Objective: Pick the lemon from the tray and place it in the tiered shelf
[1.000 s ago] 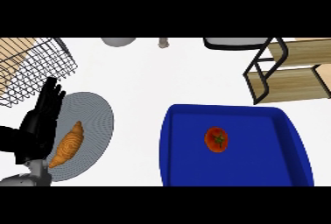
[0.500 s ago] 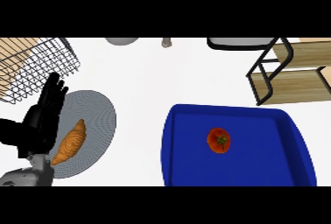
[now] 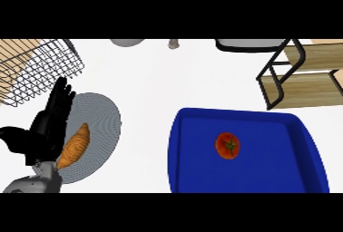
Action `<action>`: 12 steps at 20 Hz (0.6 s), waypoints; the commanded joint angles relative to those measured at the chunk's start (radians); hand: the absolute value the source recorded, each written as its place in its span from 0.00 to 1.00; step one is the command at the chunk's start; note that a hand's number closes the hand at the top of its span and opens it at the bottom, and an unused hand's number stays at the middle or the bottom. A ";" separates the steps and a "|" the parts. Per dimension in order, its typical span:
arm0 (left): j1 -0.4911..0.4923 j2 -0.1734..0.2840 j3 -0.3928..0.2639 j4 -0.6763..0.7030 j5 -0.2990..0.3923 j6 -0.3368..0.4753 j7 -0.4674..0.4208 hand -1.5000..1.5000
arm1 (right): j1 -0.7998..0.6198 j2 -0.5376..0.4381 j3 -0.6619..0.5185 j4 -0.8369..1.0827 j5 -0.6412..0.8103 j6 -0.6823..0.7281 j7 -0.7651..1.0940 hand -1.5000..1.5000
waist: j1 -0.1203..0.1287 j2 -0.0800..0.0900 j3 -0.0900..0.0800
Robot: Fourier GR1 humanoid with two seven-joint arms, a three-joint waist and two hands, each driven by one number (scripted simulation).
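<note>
The white counter (image 3: 174, 81) was the biggest thing, and it filled the view from side to side. On it, low and to the right, sat a big blue tray (image 3: 194, 158) with raised edges. The task asked for a lemon, but the 1 thing in the tray was round and red with a green star on top, like a tomato (image 3: 227, 145). It lay near the middle of the tray, apart from the walls, and nothing touched it.

At the upper right stood the tiered shelf (image 3: 301, 84), with a black frame and light wooden boards. It was almost touching the tray's back edge. At the upper left was a black wire basket (image 3: 36, 72).

Below the basket lay a round grey plate (image 3: 100, 118). On the plate was an orange-brown bread shape, like a croissant (image 3: 74, 147), lying long and thin.

The left hand (image 3: 50, 120) was black and stood at the left edge, over the plate's left side. Its fingers were straight and pointed up, released and holding nothing. The grey forearm (image 3: 33, 181) came in from the lower left corner.

The right hand did not show.

Along the top edge were a grey round thing (image 3: 127, 42), a small tan thing (image 3: 174, 44) and a dark rimmed dish (image 3: 249, 45), all cut off.
</note>
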 commanded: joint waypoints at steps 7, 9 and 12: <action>-0.041 -0.013 0.012 0.003 -0.011 -0.006 0.023 0.50 | -0.275 0.033 0.017 0.495 0.091 -0.155 -0.251 1.00 | 0.004 0.002 0.000; -0.012 0.009 0.031 -0.014 -0.003 -0.030 0.028 0.50 | -0.279 0.016 0.013 0.578 0.097 -0.151 -0.340 1.00 | 0.004 0.002 0.000; 0.024 -0.041 -0.022 -0.007 -0.056 0.007 -0.013 0.50 | -0.378 0.037 0.028 0.723 0.151 -0.230 -0.340 1.00 | 0.016 0.006 0.001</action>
